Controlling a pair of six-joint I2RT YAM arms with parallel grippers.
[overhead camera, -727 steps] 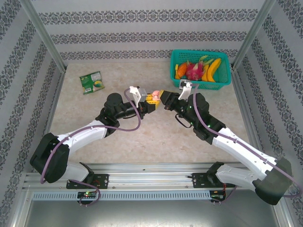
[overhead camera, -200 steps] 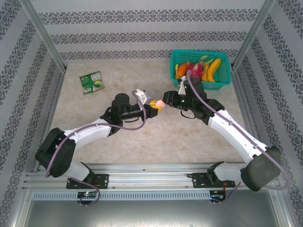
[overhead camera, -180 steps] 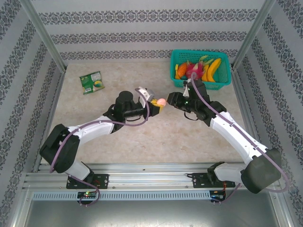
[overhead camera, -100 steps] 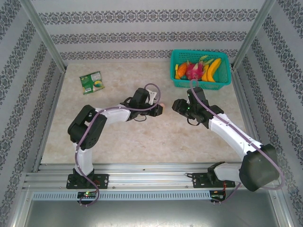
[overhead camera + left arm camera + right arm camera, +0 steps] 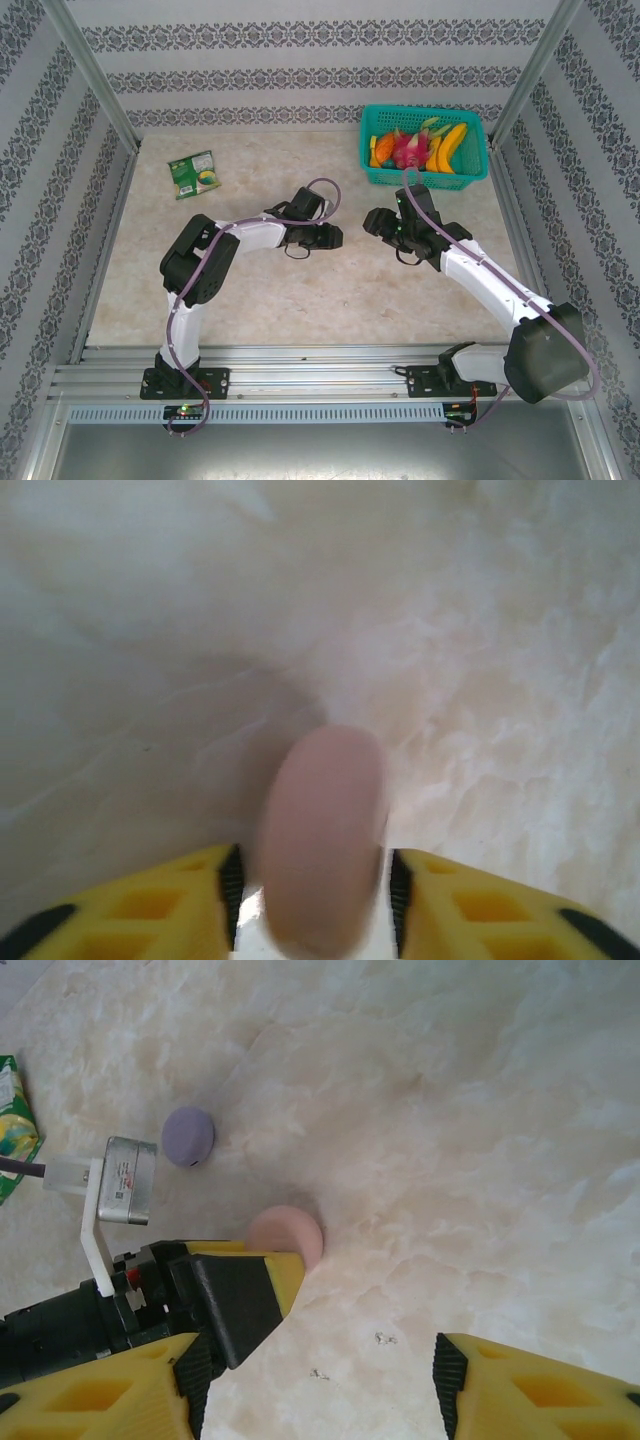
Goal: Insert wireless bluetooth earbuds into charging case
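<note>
A pink round charging case (image 5: 322, 840) sits blurred between my left gripper's (image 5: 315, 885) yellow fingers, with a thin gap on each side, so the jaws are open around it. In the right wrist view the same pink case (image 5: 290, 1235) rests on the marble table at the tip of the left gripper's finger (image 5: 245, 1295). A lilac round case (image 5: 188, 1136) lies farther off. Two tiny marks are on the table in front of my right gripper (image 5: 315, 1390), which is wide open and holds nothing. From above, the left gripper (image 5: 328, 237) and the right gripper (image 5: 372, 222) face each other, a little apart.
A teal basket (image 5: 470, 178) of fruit stands at the back right, just behind the right arm. A green packet (image 5: 193, 173) lies at the back left. Aluminium posts and patterned walls enclose the table (image 5: 330, 300).
The left arm has reached down, bringing the pink case to the table, and its jaws have parted. The right gripper has opened wider and drawn slightly away.
</note>
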